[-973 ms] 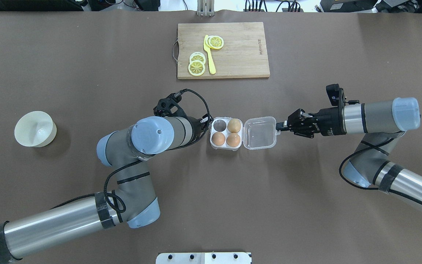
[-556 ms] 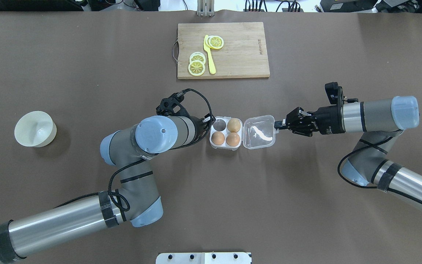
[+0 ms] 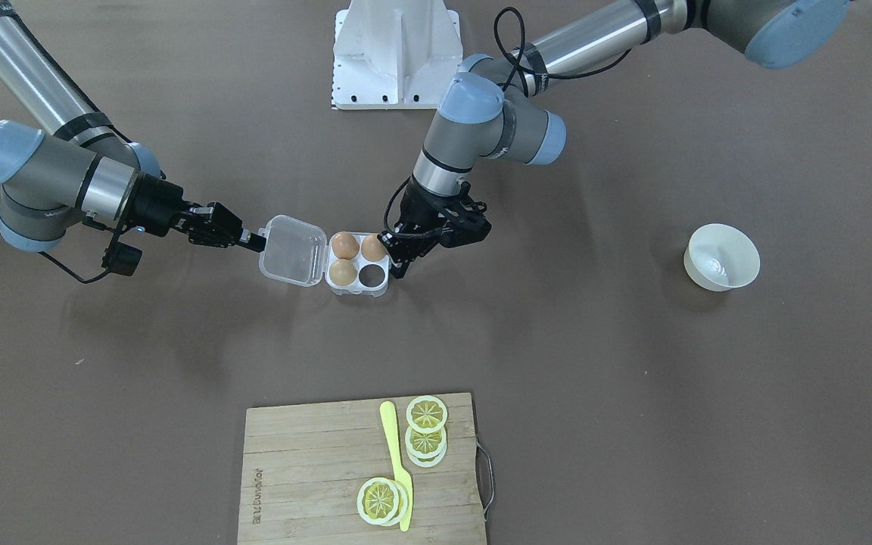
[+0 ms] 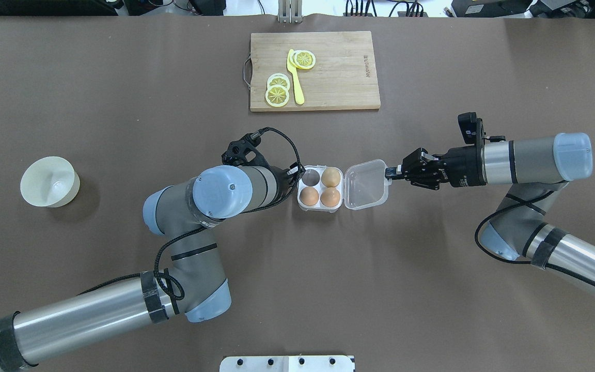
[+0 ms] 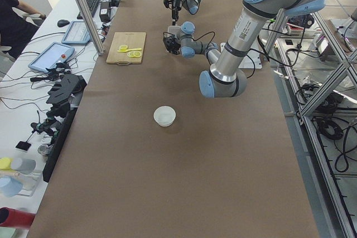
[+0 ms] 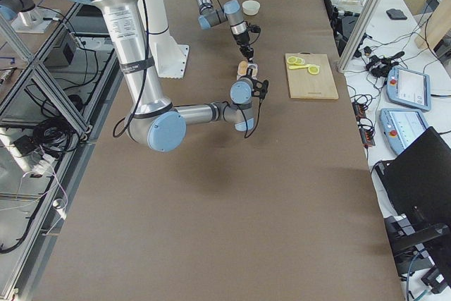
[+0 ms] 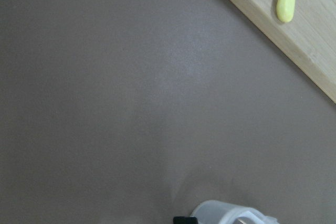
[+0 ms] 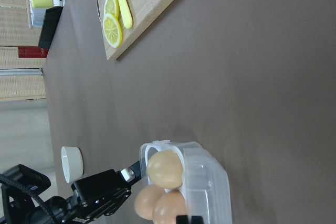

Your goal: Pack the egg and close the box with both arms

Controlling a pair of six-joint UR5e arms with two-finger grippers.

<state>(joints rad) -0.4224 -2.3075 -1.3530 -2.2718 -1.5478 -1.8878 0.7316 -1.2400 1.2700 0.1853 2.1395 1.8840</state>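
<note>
The clear box (image 4: 302,204) sits mid-table with its lid (image 4: 365,184) open toward my right arm. Two reddish-brown eggs (image 4: 309,196) (image 4: 330,197) fill the near cells and I cannot tell them apart. A paler tan egg (image 4: 330,177) fills a far cell; the cell beside it (image 4: 312,177) is empty. My right gripper (image 4: 388,174) is shut on the lid's outer tab, and the lid is tilted a little off the table (image 3: 294,250). My left gripper (image 3: 400,271) looks shut, its tip against the box's side; my wrist hides it in the overhead view.
A wooden cutting board (image 4: 339,77) with lemon slices (image 4: 277,95) and a yellow knife (image 4: 295,77) lies at the far edge. An off-white bowl (image 4: 49,181) stands far to my left. The white robot base (image 4: 287,363) is at the near edge.
My right gripper has moved left and slightly up with the lid's tab, so the lid has tilted up from flat. My left arm has shifted slightly right against the box.
</note>
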